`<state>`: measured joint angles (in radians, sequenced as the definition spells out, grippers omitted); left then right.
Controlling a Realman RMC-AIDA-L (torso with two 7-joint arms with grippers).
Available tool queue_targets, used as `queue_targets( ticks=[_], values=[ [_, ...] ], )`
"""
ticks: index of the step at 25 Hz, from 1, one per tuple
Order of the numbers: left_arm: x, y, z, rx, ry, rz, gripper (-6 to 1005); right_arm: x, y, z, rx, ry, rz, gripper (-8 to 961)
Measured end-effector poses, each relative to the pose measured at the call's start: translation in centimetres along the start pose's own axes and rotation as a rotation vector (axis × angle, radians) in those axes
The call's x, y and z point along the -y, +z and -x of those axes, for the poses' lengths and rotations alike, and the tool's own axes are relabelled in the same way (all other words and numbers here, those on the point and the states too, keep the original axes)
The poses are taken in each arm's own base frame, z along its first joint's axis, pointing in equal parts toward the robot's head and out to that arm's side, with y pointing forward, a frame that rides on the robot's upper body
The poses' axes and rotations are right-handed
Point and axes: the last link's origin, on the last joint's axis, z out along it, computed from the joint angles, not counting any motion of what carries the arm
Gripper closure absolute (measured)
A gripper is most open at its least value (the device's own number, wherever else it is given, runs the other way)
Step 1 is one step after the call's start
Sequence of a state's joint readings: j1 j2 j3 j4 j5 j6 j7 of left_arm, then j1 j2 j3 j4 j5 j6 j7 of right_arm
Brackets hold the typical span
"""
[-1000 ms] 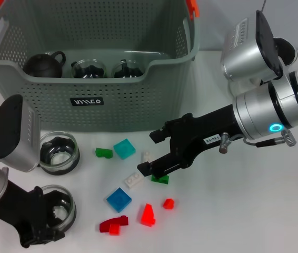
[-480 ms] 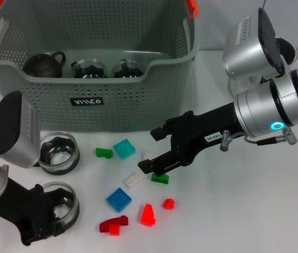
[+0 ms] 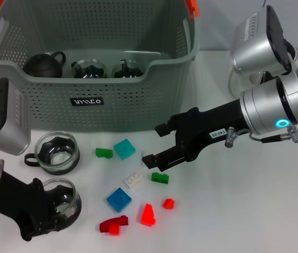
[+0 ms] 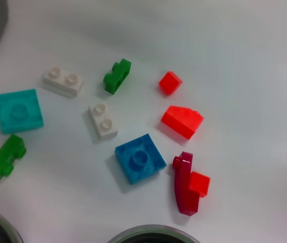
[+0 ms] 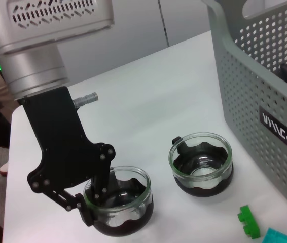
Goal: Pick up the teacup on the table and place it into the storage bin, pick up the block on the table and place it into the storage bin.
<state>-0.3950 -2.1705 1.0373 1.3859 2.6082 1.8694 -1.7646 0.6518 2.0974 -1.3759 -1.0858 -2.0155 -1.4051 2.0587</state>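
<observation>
Currently your left gripper [image 3: 59, 208] is clamped on the rim of a glass teacup [image 3: 65, 200] near the table's front edge; the right wrist view shows one finger inside the bowl and one outside. A second teacup [image 3: 58, 153], clear glass over a dark base, stands just behind it. Your right gripper [image 3: 151, 161] hovers open above a white block [image 3: 147, 157]. Beside it, studded plastic bricks lie scattered: a green block [image 3: 159, 178], another white block [image 3: 134, 180], a blue plate [image 3: 118, 200], a teal plate [image 3: 124, 148], red pieces [image 3: 148, 214]. Behind them stands the perforated grey-green storage bin [image 3: 133, 100], containing a dark teapot [image 3: 43, 63].
</observation>
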Motion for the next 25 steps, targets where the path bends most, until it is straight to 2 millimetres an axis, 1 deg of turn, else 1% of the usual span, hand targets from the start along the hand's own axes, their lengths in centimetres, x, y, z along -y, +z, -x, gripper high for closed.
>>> queue_targets(
  ticks=[4, 10, 14, 17, 18, 19, 21, 25],
  values=[
    [-0.1, -0.1, -0.2, -0.015, -0.006, 0.005, 950, 0.0, 0.0, -0.1, 0.000, -0.006, 0.000, 22],
    [-1.1, -1.7, -1.5, -0.142, -0.055, 0.098, 953, 0.3, -0.5, -0.6, 0.000, 0.012, -0.007, 22],
    [-1.5, -2.7, -2.9, -0.274, -0.087, 0.165, 951, 0.6, -1.8, -1.9, 0.000, 0.059, -0.007, 23],
    [-1.4, -3.8, -4.7, -0.379, -0.087, 0.196, 951, 1.2, -3.1, -3.3, 0.006, 0.103, -0.031, 23],
    [-1.3, -4.2, -5.4, -0.410, -0.083, 0.199, 951, 1.5, -3.5, -3.7, 0.012, 0.116, -0.041, 23],
    [-0.9, -5.0, -6.3, -0.449, -0.076, 0.188, 951, 1.6, -3.9, -4.1, 0.019, 0.126, -0.044, 22],
    [0.0, -6.2, -7.6, -0.504, -0.068, 0.154, 952, 1.8, -4.5, -4.7, 0.035, 0.137, -0.048, 22],
    [2.7, -9.5, -10.7, -0.590, -0.071, 0.048, 952, 1.7, -5.4, -5.7, 0.057, 0.151, -0.045, 23]
  ],
)
